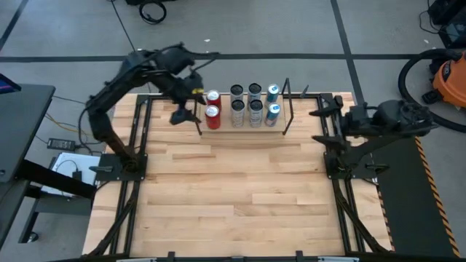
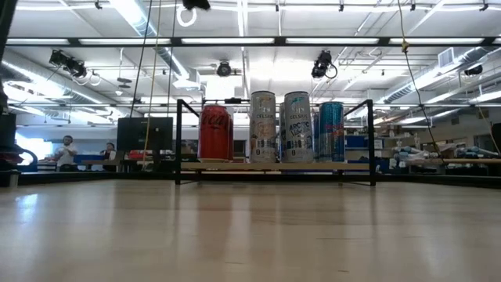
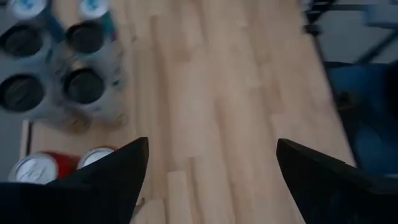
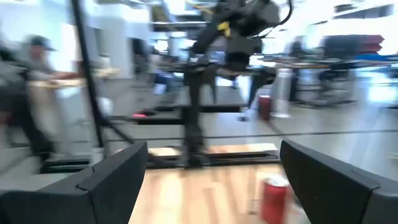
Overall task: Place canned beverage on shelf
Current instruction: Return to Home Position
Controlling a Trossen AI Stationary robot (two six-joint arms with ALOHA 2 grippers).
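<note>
From my console I see the shelf (image 2: 274,166) standing along the table (image 1: 233,196) edge at the top of the high view. Eight cans stand upright on it in two rows: two red cans (image 1: 212,116) at its left end, four dark-topped silver cans (image 1: 238,110) in the middle and two light blue cans (image 1: 272,110) at its right end. The left gripper (image 1: 184,114) hangs just beside the shelf's left frame, near the red cans, fingers spread wide with nothing between them. The right gripper (image 1: 324,109) sits off the shelf's right end, apart from it, likewise wide and empty.
</note>
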